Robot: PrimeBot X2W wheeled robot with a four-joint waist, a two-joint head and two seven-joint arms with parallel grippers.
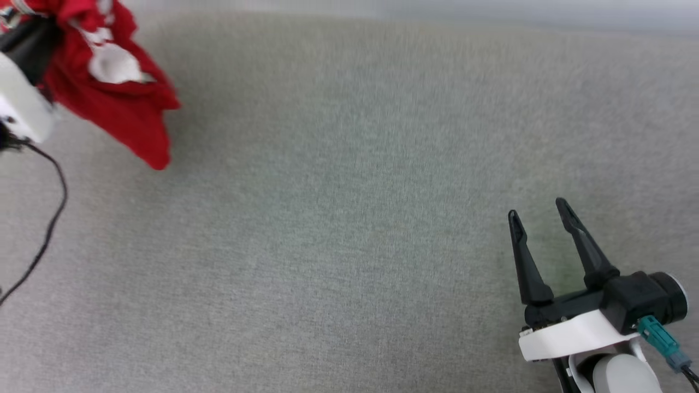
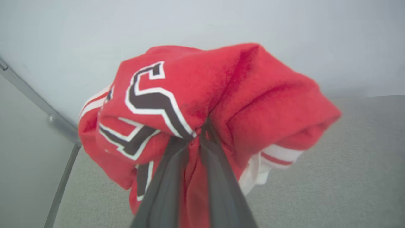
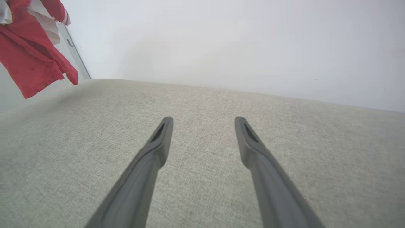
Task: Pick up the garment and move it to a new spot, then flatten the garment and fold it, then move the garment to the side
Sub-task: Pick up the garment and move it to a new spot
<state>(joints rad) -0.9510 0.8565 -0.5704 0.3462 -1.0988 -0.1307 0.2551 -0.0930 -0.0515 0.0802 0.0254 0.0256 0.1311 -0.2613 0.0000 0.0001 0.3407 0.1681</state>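
Jaws of the left gripper [image 2: 197, 130] clamp the bunched garment [image 2: 253, 95], lettering seemingly half hidden; right gripper [image 1: 537, 208] stands wide.

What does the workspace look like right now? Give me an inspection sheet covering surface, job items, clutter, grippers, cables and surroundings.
Surface: grey woven fabric top, flat.
Job's things: red jersey T-shirt with white-striped trim and black white-outlined lettering, bunched up, hanging at the far left, seemingly off the surface.
Clutter: nothing seen.
Grippers: left gripper, fingers shut on the T-shirt; right gripper, fingers open, holding nothing, low over the surface at the near right.
Cables: thin black cable looping beside the left arm; teal plug at the right wrist.
Surroundings: pale plain wall; grey metal rail beyond the surface's edge.
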